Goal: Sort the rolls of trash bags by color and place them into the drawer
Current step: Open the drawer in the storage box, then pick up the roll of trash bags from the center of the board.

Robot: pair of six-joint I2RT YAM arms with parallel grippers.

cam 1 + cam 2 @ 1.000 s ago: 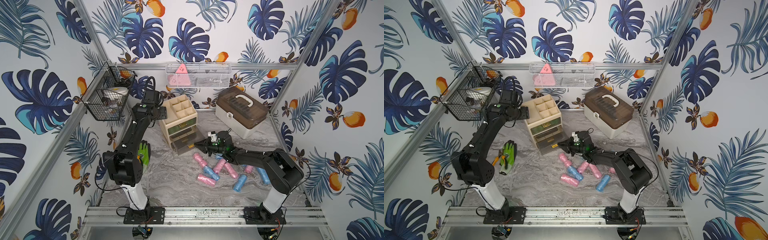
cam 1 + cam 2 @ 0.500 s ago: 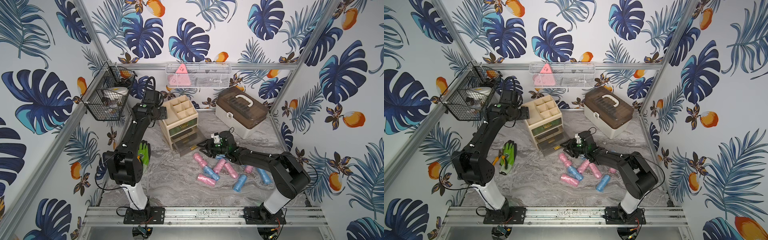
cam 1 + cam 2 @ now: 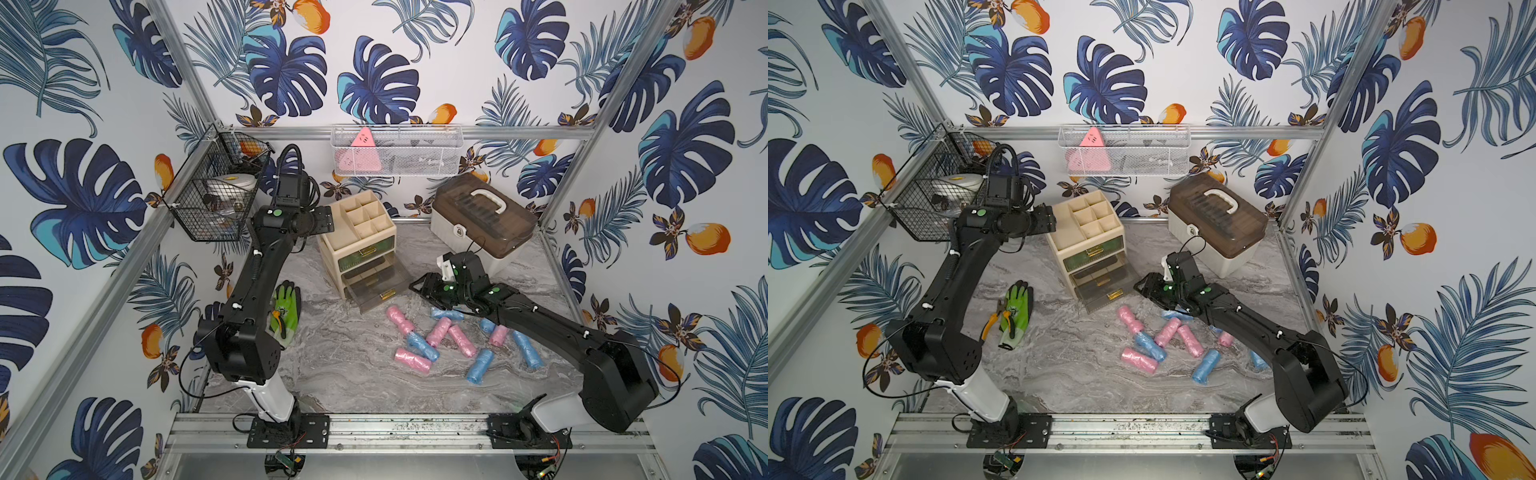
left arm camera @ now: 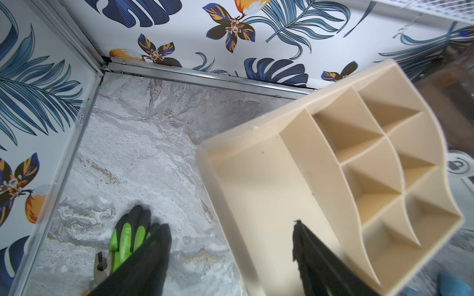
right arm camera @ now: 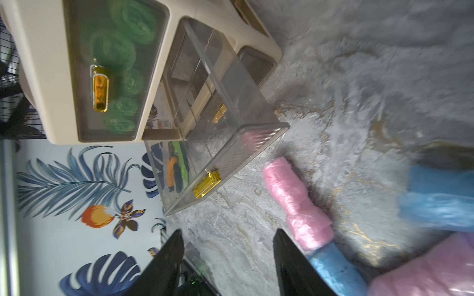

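Note:
Several pink and light blue rolls of trash bags lie loose on the marble floor, among them a pink roll [image 3: 398,318] [image 5: 295,200] and a blue roll [image 3: 479,365] [image 3: 1204,365]. Green rolls [image 5: 120,77] fill the shut top drawer of the beige organizer [image 3: 353,232] [image 4: 256,192]. Below it a clear drawer [image 3: 380,291] [image 3: 1104,297] [image 5: 218,153] stands pulled out and holds no rolls. My right gripper [image 3: 417,287] [image 3: 1140,286] [image 5: 227,246] hovers open and empty just right of that drawer's front. My left gripper [image 3: 324,220] [image 4: 228,230] is open, straddling the organizer's left top edge.
A green work glove [image 3: 286,307] [image 4: 125,235] with pliers lies left of the organizer. A brown-lidded case [image 3: 484,218] stands at the back right. A black wire basket [image 3: 216,199] hangs on the left wall and a white mesh basket [image 3: 395,149] on the back rail.
My right gripper has gone from shut at the clear drawer's handle to open and has drawn back a little to the right. My left jaws have widened slightly.

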